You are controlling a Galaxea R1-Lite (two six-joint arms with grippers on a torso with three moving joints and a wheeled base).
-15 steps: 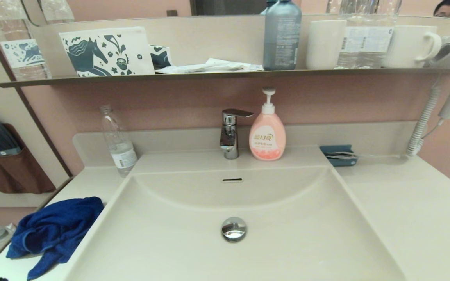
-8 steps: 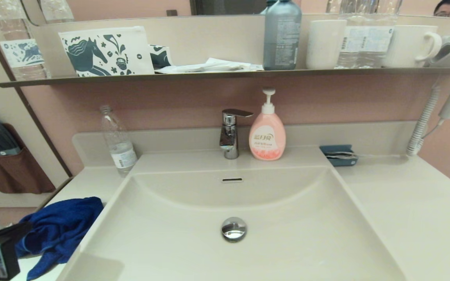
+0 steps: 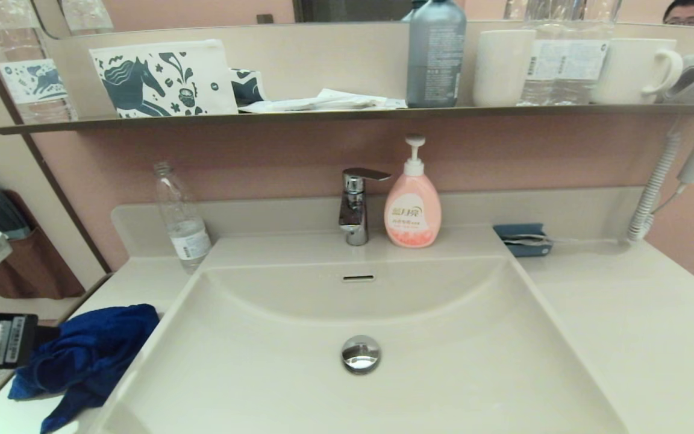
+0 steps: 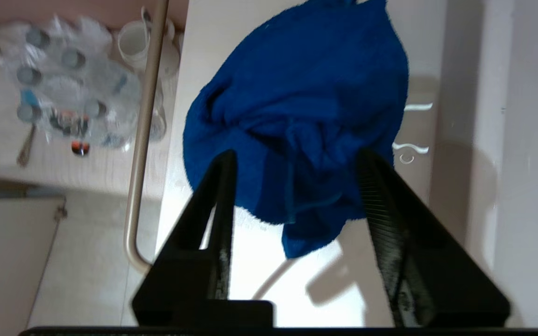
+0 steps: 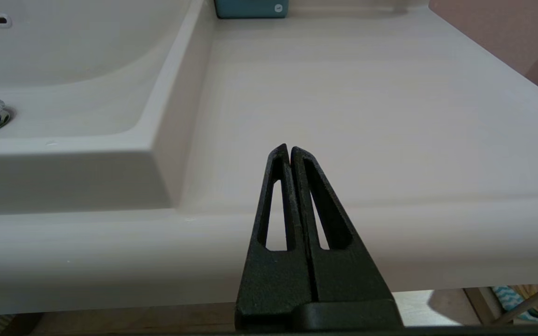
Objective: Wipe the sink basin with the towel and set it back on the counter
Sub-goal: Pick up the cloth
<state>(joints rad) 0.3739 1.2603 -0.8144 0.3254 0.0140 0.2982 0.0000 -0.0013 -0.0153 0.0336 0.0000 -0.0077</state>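
The blue towel lies bunched on the counter at the left of the sink basin, one corner hanging toward the front edge. My left arm reaches in from the left edge of the head view. In the left wrist view my left gripper is open above the towel, its two fingertips spread over the cloth's near part with nothing held. The basin's chrome drain plug and overflow slot are bare. My right gripper is shut and empty, low in front of the counter's right front edge.
A faucet and pink soap bottle stand behind the basin. A clear water bottle is at the back left, a teal box at the back right. A dark shelf runs above. A rail hangs beside the counter's left end.
My left arm has come into the head view from the lower left and moved toward the towel. The towel and the right arm have not moved.
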